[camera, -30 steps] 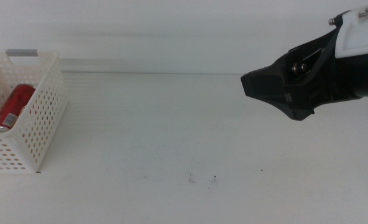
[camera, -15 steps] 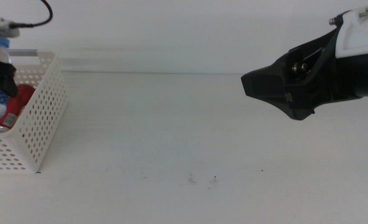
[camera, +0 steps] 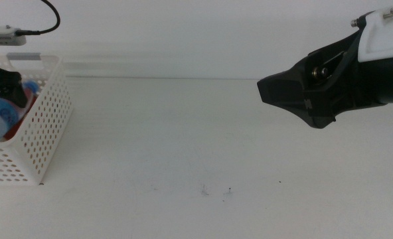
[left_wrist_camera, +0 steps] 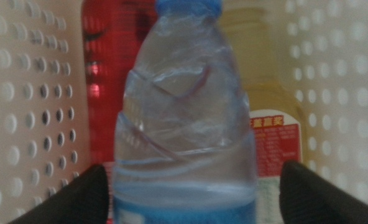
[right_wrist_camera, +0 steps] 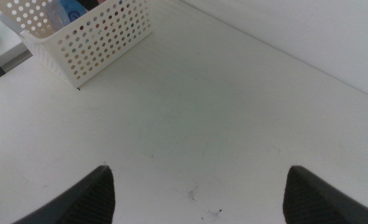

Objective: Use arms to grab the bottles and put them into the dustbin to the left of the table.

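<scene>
Bottles lie together in the white basket (camera: 40,126) at the left edge of the surface (camera: 183,139): the clear water bottle (left_wrist_camera: 184,124) with its blue cap sits between the left gripper (left_wrist_camera: 187,199), whose jaws flank its lower body, though whether they press it I cannot tell. Behind it lie the red soda can (left_wrist_camera: 106,81) and the yellow tea bottle (left_wrist_camera: 265,93). Far to the right, the right gripper (camera: 276,93) hangs above the bare surface, jaws spread wide and holding nothing.
</scene>
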### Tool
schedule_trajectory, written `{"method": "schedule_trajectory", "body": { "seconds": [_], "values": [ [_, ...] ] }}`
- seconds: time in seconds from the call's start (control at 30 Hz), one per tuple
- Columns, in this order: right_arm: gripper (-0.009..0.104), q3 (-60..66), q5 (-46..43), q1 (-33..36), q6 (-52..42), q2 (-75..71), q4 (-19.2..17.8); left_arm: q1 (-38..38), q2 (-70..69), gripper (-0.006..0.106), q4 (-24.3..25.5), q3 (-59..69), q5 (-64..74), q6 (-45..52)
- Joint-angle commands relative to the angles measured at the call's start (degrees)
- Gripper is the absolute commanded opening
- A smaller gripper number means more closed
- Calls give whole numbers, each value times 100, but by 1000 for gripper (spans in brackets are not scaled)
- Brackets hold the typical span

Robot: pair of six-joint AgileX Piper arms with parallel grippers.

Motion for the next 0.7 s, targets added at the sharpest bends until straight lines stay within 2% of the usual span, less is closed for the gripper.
{"method": "schedule_trajectory", "body": {
  "seconds": [0.0, 0.33, 0.43, 0.53, 0.67],
  "values": [
    [86, -46, -51, 26, -47, -37, -17, 8, -82, 94, -82, -63, 219, -9],
    [86, -46, -51, 26, -47, -37, -17, -162, -1427, 94, -81, 19, 719, -494],
    [86, -46, -51, 26, -47, -37, -17, -424, -2214, 94, -349, 247, 704, -290],
    [86, -46, -51, 26, -47, -37, -17, -886, -3206, 94, -751, 698, 147, -91],
    [86, -46, -51, 26, -47, -37, -17, -1560, -4683, 94, -849, 1815, -1231, -134]
  ]
}}
